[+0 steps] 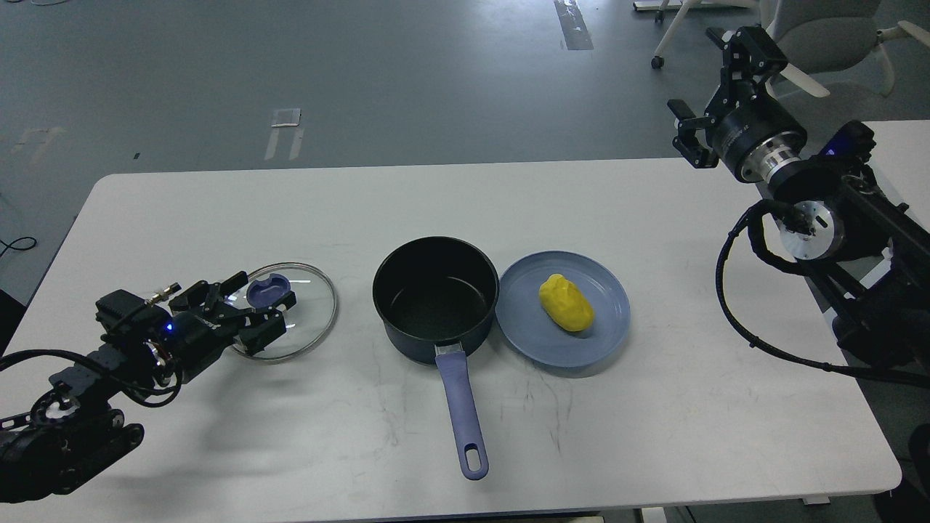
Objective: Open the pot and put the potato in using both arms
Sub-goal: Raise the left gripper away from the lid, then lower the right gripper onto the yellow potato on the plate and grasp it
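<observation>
The dark pot (435,296) stands open at the table's middle, its purple handle pointing toward me. The yellow potato (565,303) lies on a blue plate (530,330) just right of the pot. The glass lid (312,319) with a purple knob (267,290) lies flat on the table left of the pot. My left gripper (263,309) is low over the lid, with its fingers spread on either side of the knob. My right gripper (699,76) is open and empty, held high beyond the table's far right corner.
The white table (654,407) has bare surface in front and behind the pot. Office chairs (821,29) stand on the floor at the back right. A second white table (901,138) shows at the right edge.
</observation>
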Tool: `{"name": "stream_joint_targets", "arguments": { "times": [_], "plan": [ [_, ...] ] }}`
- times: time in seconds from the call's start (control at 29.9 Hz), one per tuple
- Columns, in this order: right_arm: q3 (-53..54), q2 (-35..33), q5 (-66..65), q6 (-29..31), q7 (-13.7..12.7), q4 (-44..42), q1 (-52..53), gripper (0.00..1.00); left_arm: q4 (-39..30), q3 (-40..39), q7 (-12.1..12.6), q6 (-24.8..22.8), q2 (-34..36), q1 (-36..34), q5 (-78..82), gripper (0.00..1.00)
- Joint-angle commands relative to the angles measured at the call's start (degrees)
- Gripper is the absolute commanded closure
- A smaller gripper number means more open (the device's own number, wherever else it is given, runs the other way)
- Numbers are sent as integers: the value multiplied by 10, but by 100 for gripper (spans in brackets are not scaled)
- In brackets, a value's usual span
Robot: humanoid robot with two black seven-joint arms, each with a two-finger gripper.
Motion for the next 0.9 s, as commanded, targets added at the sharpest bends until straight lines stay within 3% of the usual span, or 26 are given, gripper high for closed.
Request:
{"name": "stream_joint_targets", "arguments": {
  "times": [0.0, 0.1, 0.2, 0.27, 0.3, 0.33, 0.37, 0.47, 0.53, 0.6, 0.64, 0.67, 0.74, 0.87],
  "plan": [
    [-4, -7, -6, 4, 0, 4, 2, 0, -65, 5, 0, 0, 30, -77, -160, 2],
    [-16, -13, -25, 7, 1, 17, 11, 0, -121, -9, 0, -11, 44, -131, -284, 2],
    [-46, -36, -89, 10, 1, 35, 23, 0, -143, -30, 6, -81, 40, -168, -467, 2],
    [-118, -70, -212, 20, 9, 49, 46, 0, -143, -31, 61, -154, 35, -197, -613, 2],
    [-140, -80, -250, 23, 17, 52, 52, 0, -142, -32, 76, -180, 34, -203, -646, 2],
    [-164, -89, -291, 23, 29, 57, 59, 0, -140, -33, 91, -205, 31, -206, -671, 2],
    [-206, -109, -374, 23, 61, 63, 70, 0, -137, -38, 120, -250, 23, -208, -713, 2],
    [-279, -139, -531, 21, 121, 67, 81, 0, -120, -89, 180, -301, 3, -207, -762, 2],
    [-302, -141, -576, 21, 135, 71, 81, 0, -124, -129, 195, -309, -5, -200, -766, 2],
    [-317, -142, -599, 22, 142, 76, 79, 0, -126, -143, 198, -320, -7, -195, -767, 2],
    [-342, -143, -646, 21, 158, 79, 79, 1, -126, -151, 199, -331, -12, -185, -767, 2],
    [-367, -145, -716, 19, 193, 79, 83, 3, -126, -154, 198, -335, -15, -178, -766, 2],
    [-384, -145, -798, 18, 228, 77, 85, 4, -126, -154, 196, -334, -16, -174, -766, 2],
    [-391, -137, -802, 17, 219, 65, 78, 4, -126, -156, 190, -333, -12, -161, -766, 2]
  ]
}}
